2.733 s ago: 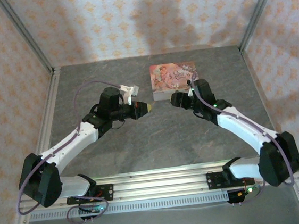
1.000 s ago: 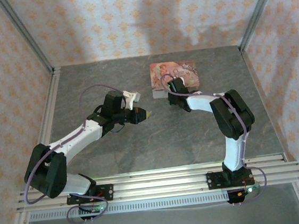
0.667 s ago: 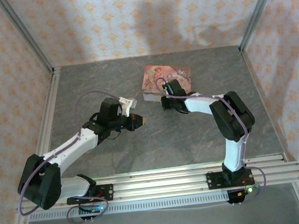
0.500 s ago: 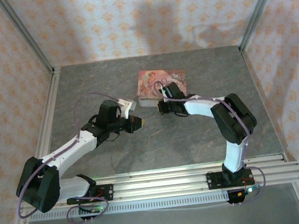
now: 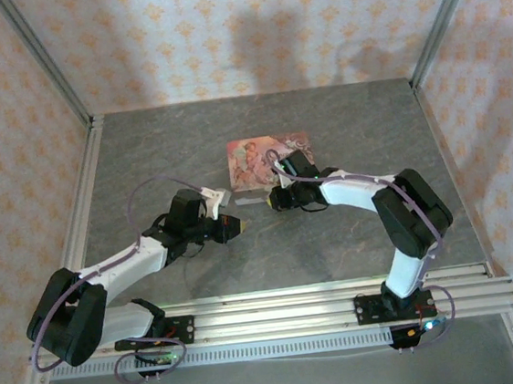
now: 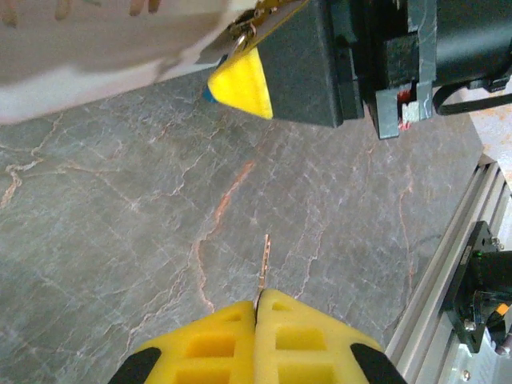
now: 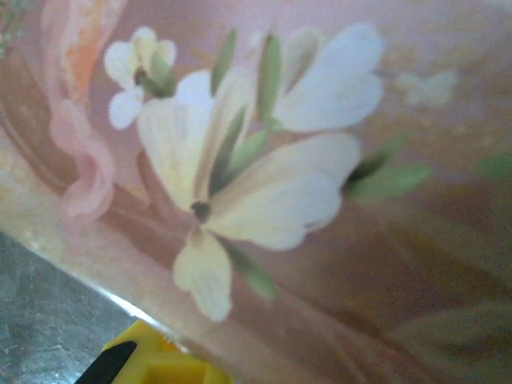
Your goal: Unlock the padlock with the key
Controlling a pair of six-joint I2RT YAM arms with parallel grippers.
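Observation:
My left gripper [image 5: 239, 223] [image 6: 258, 298] is shut on the key [image 6: 265, 264], whose thin pale blade sticks out ahead of the yellow fingertips, well above the grey table. It points toward my right gripper [image 5: 272, 198]. The right gripper's yellow fingertip [image 6: 240, 80] sits at the front edge of the pink illustrated box [image 5: 258, 158] [image 6: 80, 72]. A small blue bit of the padlock [image 6: 207, 94] pokes out beside that fingertip, below a metal loop, and the gripper looks shut on it. In the right wrist view the box lid [image 7: 320, 200] is pressed close, with one yellow finger [image 7: 152, 364] below it.
The aluminium rail [image 5: 278, 304] [image 6: 448, 272] runs along the near edge, close behind the left gripper. Patterned walls and metal posts [image 5: 79, 165] close in the grey stone table [image 5: 169, 146] on three sides.
The right gripper has pulled the pink box toward the near left, rotating it slightly. The left gripper with the key has drawn back toward the near edge.

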